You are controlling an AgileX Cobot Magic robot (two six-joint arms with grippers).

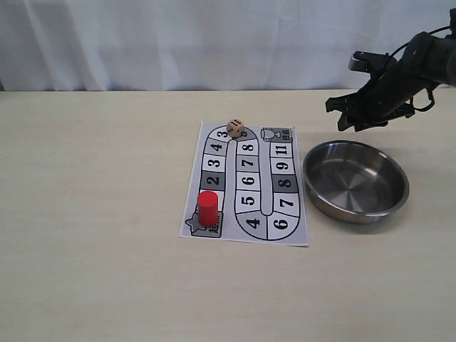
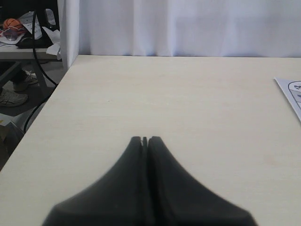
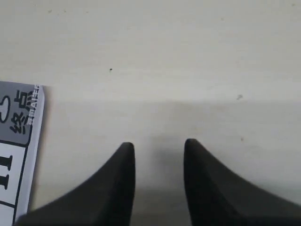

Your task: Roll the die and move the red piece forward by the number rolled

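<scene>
The die (image 1: pixel 235 128), a pale tan cube with dark dots, rests on the far end of the printed board (image 1: pixel 246 184), near square 3. On the board's near left corner, at the start mark, the red piece (image 1: pixel 207 208) stands upright. My right gripper (image 1: pixel 340 114) hovers open over bare table behind the steel bowl, to the right of the board; nothing lies between its fingers (image 3: pixel 123 155). The left gripper (image 2: pixel 145 140) is shut and empty above bare table, and does not show in the exterior view.
A steel bowl (image 1: pixel 355 179) sits empty just right of the board. The board's corner (image 2: pixel 291 94) shows in the left wrist view and its finish corner (image 3: pixel 21 113) in the right wrist view. A white curtain hangs behind the table; the table's left edge (image 2: pixel 44 108) drops to clutter.
</scene>
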